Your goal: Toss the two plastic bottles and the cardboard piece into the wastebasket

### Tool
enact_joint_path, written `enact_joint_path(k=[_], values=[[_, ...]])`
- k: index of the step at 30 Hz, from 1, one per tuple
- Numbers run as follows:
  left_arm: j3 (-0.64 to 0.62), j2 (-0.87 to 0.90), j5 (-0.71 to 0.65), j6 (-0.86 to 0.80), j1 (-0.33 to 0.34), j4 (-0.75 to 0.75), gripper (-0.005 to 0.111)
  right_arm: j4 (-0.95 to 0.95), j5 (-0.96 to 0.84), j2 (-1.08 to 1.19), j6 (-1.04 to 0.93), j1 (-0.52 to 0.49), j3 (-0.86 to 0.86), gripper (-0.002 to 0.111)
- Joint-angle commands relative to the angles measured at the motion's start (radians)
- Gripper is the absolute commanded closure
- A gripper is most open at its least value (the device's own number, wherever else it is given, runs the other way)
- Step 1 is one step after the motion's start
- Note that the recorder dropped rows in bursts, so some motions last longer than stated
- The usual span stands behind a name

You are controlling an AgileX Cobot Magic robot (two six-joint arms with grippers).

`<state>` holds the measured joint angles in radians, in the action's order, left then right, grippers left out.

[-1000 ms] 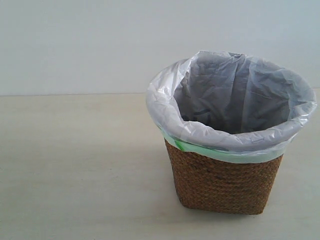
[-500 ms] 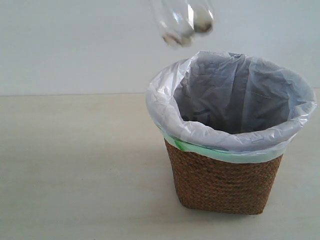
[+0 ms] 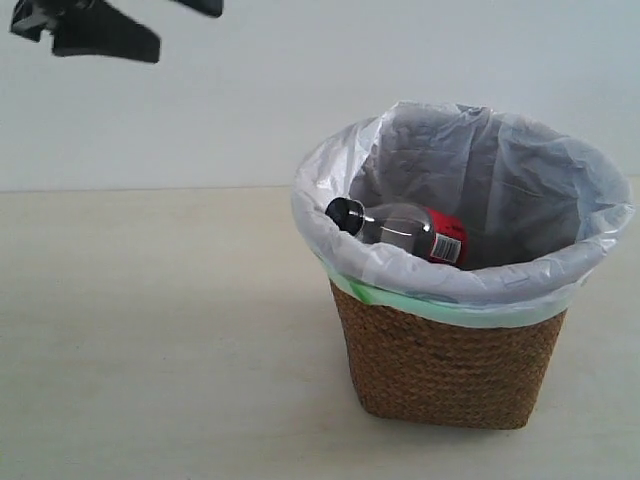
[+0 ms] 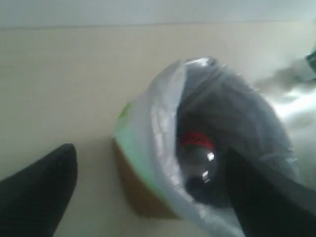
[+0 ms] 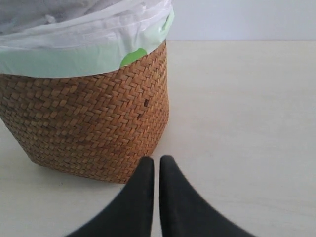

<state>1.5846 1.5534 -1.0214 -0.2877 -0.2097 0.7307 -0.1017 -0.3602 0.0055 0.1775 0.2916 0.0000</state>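
Note:
The wastebasket (image 3: pixel 450 365), brown wicker with a white bag over its rim, stands right of centre. Inside it, against the near wall of the bag, lies the clear bottle with black cap and red label (image 3: pixel 405 228). The left wrist view shows that bottle (image 4: pixel 197 155) blurred inside the bag. My left gripper (image 3: pixel 180 28) hangs open and empty high at the upper left, well away from the basket. My right gripper (image 5: pixel 156 160) is shut on nothing, raised above the table. The cardboard piece is out of view.
A blurred green and white thing (image 4: pixel 310 61) lies on the table beyond the basket at the edge of the left wrist view; I cannot tell what it is. The pale table (image 3: pixel 150 350) runs out left of the basket.
The basket held nothing a second ago; a clear bottle fell from above and now lies in it. My left gripper has come into view at the upper left, open.

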Motion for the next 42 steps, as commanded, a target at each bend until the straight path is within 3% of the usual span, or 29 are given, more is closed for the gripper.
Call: enact_joint_path(k=[1,4,7,14,18,23,31,36,42], values=[[0.006,-0.007,-0.147,0.126,0.052,-0.271,0.033,-0.006,0.004,-0.005,-0.001,-0.003,0.0,0.108],[-0.005,-0.005,-0.2,0.22,0.06,-0.498,0.036,-0.006,0.004,-0.005,-0.001,-0.003,0.0,0.108],[-0.044,-0.005,-0.2,0.268,0.06,-0.67,0.049,-0.006,0.004,-0.005,-0.001,-0.003,0.0,0.108],[-0.204,-0.012,-0.2,0.288,0.06,-0.713,0.103,-0.006,0.004,-0.005,-0.001,-0.003,0.0,0.108],[-0.288,-0.016,-0.136,0.288,0.06,-0.737,0.103,-0.006,0.004,-0.005,-0.001,-0.003,0.0,0.108],[-0.409,-0.107,0.036,0.288,0.066,-0.722,0.103,-0.006,0.004,-0.005,-0.001,-0.003,0.0,0.108],[-0.546,-0.355,0.216,0.226,0.089,-0.506,0.103,-0.006,0.004,-0.005,-0.001,-0.003,0.0,0.108],[-0.667,-0.51,0.395,0.184,0.089,-0.373,0.103,-0.006,0.004,-0.005,-0.001,-0.003,0.0,0.108],[-0.812,-0.634,0.498,0.161,0.089,-0.324,0.103,-0.006,0.004,-0.005,-0.001,-0.003,0.0,0.108]])
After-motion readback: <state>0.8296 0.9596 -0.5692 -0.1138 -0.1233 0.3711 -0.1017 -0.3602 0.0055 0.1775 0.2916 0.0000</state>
